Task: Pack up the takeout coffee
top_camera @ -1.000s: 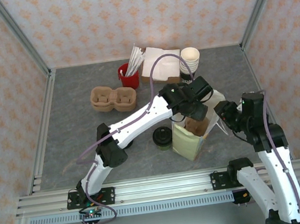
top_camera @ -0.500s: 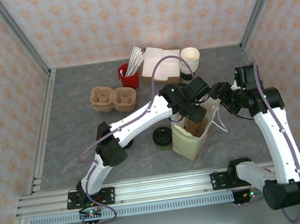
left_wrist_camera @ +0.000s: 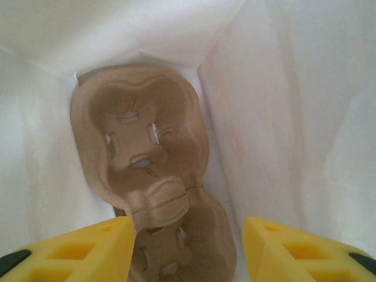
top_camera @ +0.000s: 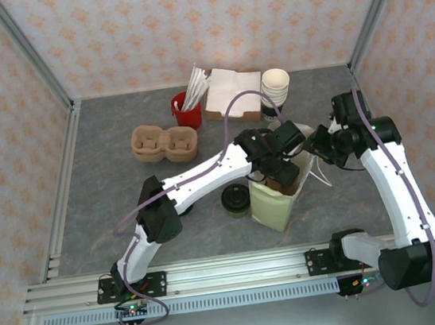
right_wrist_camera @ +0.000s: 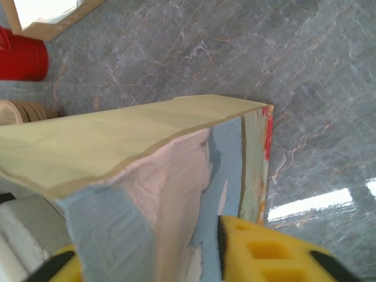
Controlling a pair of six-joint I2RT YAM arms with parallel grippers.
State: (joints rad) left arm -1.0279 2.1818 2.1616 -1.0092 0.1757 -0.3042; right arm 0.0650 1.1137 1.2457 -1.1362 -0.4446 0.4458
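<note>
The right gripper [top_camera: 314,146] has swung in and now pinches the rim of the paper bag [top_camera: 270,208], holding it open for loading, while the left gripper [left_wrist_camera: 187,247], jaws spread and empty, hangs inside above a cup carrier [left_wrist_camera: 141,153]; the takeout coffee [top_camera: 235,198] stands outside the bag, near the left gripper, not yet packed.

Extends the left arm [top_camera: 203,176] diagonally from its base toward centre, wrist tipped downward, left gripper [left_wrist_camera: 187,254] aimed straight down with fingers spread and clasping nothing. Raises the right arm [top_camera: 397,183] from its base, folds it inward, right gripper [right_wrist_camera: 147,247] pinching the paper bag [right_wrist_camera: 147,135] at its rim.
</note>
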